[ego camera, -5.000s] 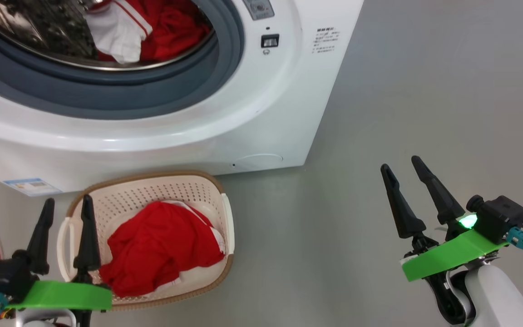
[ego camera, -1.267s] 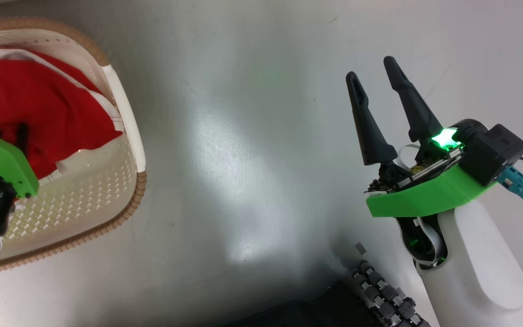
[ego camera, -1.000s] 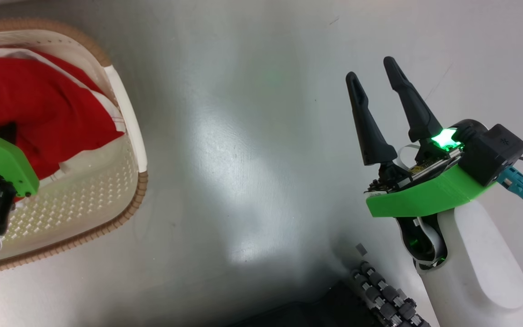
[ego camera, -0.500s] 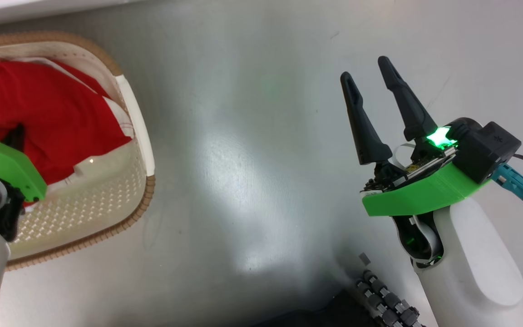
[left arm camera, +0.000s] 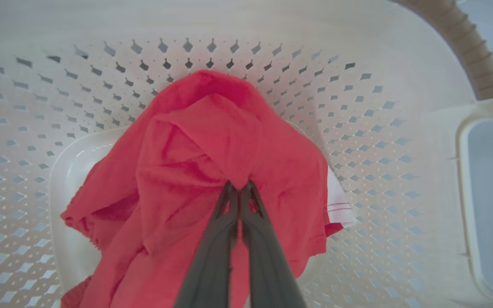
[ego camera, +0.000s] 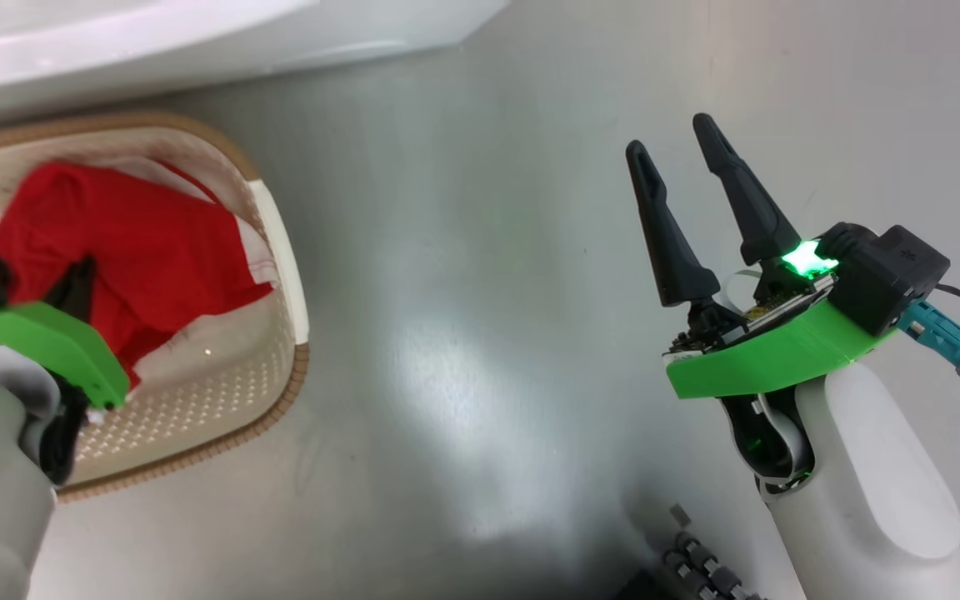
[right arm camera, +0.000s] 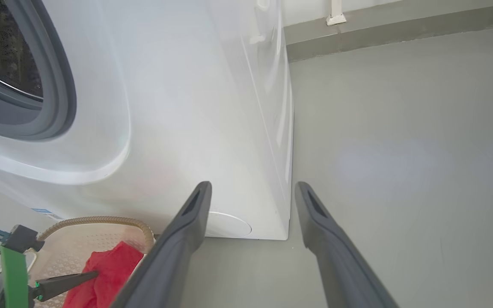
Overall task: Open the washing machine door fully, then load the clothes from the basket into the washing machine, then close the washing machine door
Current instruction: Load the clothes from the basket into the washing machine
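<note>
Red clothes [left arm camera: 212,141] with white trim, cream perforated basket [left arm camera: 370,128] with brown rim, white washing machine [right arm camera: 186,107].

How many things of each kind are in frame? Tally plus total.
claws: 2 (left claw shut on the clothes, right claw open)
basket: 1
clothes, red bundle: 1
washing machine: 1
Total: 5
</note>
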Controlling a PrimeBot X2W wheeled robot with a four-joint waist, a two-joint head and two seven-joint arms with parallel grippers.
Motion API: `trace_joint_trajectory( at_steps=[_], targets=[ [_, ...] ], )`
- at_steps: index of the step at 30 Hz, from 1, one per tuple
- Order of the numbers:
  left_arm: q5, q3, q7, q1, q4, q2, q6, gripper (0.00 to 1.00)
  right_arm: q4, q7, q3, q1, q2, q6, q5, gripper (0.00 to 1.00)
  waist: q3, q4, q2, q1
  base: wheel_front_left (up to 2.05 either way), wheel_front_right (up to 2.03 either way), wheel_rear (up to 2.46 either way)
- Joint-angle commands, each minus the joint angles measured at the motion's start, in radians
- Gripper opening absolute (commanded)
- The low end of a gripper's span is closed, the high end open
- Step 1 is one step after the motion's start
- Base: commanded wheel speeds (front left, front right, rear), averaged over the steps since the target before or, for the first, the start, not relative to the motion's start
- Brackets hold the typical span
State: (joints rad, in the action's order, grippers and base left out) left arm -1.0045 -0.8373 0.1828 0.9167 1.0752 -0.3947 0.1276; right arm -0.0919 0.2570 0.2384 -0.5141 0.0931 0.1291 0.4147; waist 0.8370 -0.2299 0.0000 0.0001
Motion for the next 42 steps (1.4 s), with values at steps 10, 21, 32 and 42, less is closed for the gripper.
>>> trace_joint_trajectory(
  at_steps=[10,21,32,42],
  targets=[
    [-0.044,-0.029,0.071,-0.103,-0.072,-0.033,0.003,0.0,-0.011,0.005,0.019,0.05,0.022,0.002,0.022,1.0,-0.166,0.05,0.0,-0.0001,0.0,0.0,0.0],
    [0.022,0.085,0.079,-0.206,-0.19,-0.021,0.003,0.0,-0.041,0.005,0.019,0.087,0.061,0.002,0.044,1.0,-0.314,0.106,0.0,-0.0001,0.0,0.0,0.0],
    [0.17,0.278,0.079,-0.34,-0.344,0.002,0.003,0.0,-0.061,0.005,0.025,0.119,0.083,0.002,0.064,1.0,-0.42,0.138,0.0,-0.0001,0.0,0.0,0.0],
    [0.328,0.469,0.079,-0.505,-0.545,0.043,-0.003,0.0,-0.082,0.005,0.028,0.165,0.098,0.002,0.086,1.0,-0.535,0.158,0.0,-0.0001,0.0,0.0,0.0]
  ],
)
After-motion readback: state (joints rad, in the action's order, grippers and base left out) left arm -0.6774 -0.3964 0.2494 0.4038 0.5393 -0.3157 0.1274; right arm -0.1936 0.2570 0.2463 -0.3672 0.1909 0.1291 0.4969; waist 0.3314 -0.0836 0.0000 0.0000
